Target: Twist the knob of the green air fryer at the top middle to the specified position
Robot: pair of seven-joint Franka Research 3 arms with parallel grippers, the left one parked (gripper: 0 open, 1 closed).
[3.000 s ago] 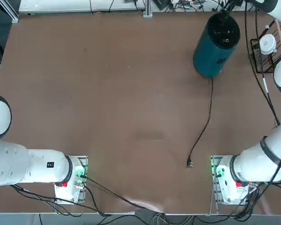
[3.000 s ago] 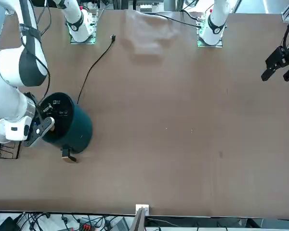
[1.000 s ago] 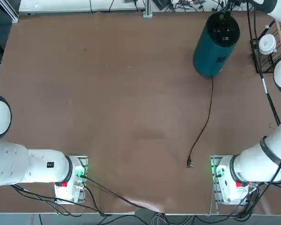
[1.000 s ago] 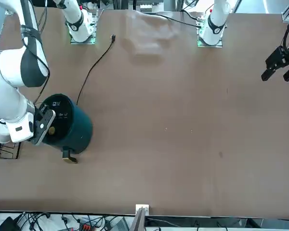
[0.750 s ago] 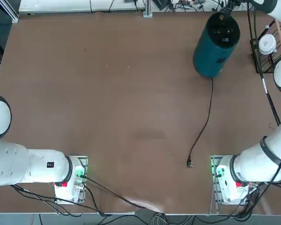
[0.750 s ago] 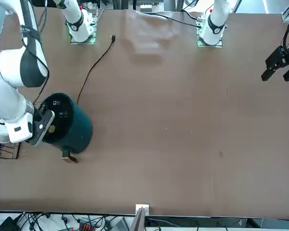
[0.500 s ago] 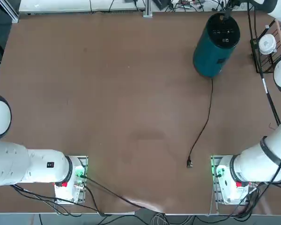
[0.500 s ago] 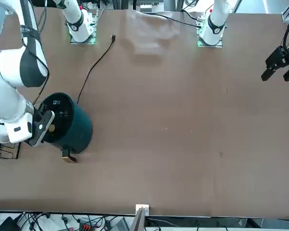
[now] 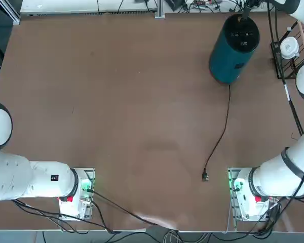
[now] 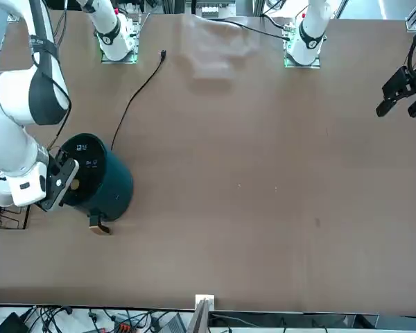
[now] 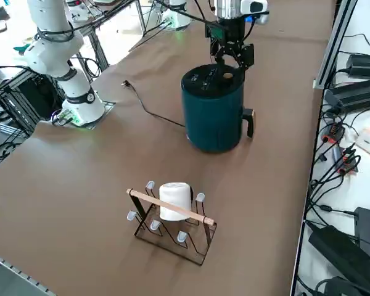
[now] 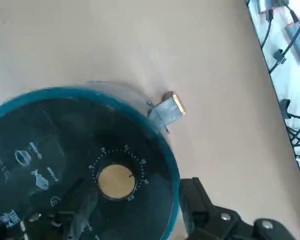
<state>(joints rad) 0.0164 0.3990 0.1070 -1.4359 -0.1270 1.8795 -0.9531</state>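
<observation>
Round, matte gold knob is seen on the glossy black top of the green air fryer; right claw is held open above it.

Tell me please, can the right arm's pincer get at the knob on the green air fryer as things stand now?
Probably yes. The right pincer hangs open just above the knob, one finger on each side of it, and nothing lies on the green air fryer top between them.

Gold knob on black top panel of green air fryer; right gripper fingers spread apart, straddling knob, not touching.
</observation>
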